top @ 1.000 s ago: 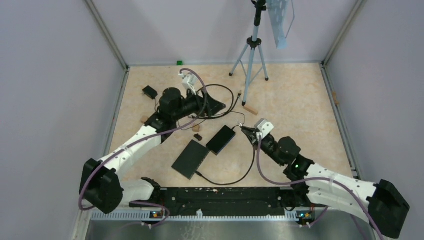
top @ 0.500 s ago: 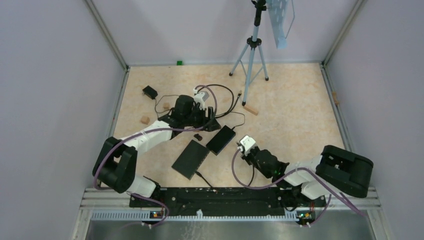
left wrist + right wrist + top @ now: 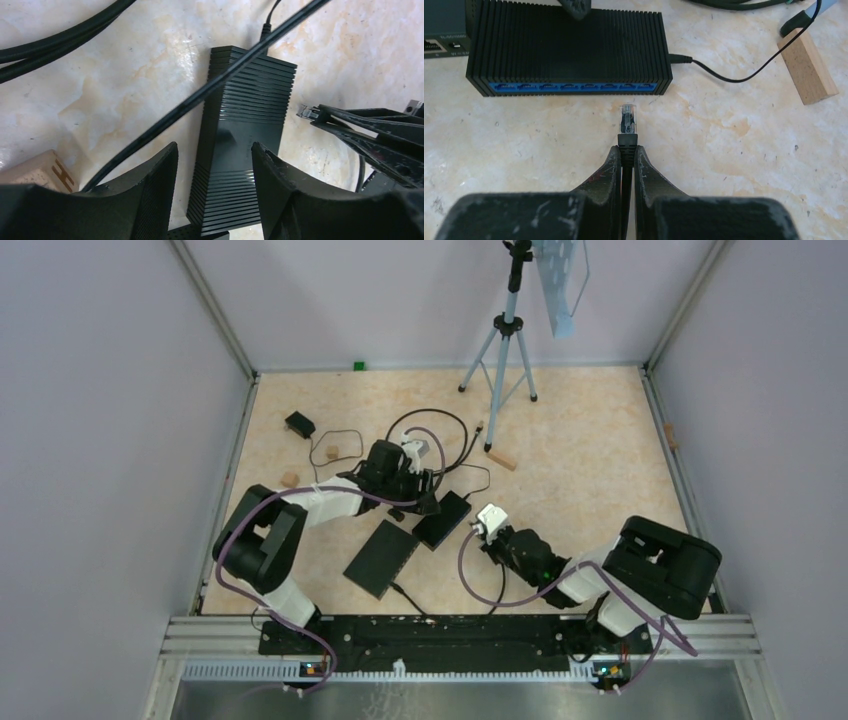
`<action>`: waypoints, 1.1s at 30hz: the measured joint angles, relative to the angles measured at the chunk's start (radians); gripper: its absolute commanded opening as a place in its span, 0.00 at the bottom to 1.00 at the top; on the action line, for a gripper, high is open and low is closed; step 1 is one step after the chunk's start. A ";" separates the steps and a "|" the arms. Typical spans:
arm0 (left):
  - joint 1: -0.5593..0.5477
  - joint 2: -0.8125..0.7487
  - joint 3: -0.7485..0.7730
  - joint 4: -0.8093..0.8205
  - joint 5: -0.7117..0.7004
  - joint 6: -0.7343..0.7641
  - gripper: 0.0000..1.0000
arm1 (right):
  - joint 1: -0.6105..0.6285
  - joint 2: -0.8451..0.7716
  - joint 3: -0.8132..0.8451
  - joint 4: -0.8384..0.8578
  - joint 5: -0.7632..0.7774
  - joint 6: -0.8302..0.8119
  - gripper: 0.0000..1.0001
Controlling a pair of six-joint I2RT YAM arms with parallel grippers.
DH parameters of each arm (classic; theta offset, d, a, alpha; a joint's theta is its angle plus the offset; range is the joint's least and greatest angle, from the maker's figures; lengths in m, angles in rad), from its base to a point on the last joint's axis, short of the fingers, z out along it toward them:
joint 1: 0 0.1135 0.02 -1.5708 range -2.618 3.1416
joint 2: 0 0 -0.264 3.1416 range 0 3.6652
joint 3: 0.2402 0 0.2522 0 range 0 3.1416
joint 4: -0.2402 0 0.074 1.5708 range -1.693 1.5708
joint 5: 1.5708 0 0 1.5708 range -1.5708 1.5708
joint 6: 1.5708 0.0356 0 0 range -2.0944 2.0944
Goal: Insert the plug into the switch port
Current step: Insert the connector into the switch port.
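plug (image 3: 628,117): clear tip, black boot, black cable. Right gripper (image 3: 627,151) pinching boot, mid frame, tip just short of blue port row on ribbed black switch (image 3: 569,55). Left gripper (image 3: 214,152) jaws spread over switch body.

The light is bright, soft and even, coming from above, so the switch (image 3: 569,47) throws only a thin shadow on the pale table (image 3: 734,150) just in front of it, and the right gripper (image 3: 626,152) near it looks slightly soft at its base.
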 measured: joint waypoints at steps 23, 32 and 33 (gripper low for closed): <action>0.000 0.100 0.039 0.076 -0.002 0.018 0.56 | -0.056 0.041 0.115 -0.149 -0.086 -0.010 0.00; -0.001 0.123 0.041 0.110 0.043 0.016 0.54 | -0.056 0.054 0.131 -0.163 -0.076 -0.019 0.00; -0.002 0.126 0.042 0.115 0.048 0.016 0.53 | -0.056 0.055 0.134 -0.163 -0.076 -0.021 0.00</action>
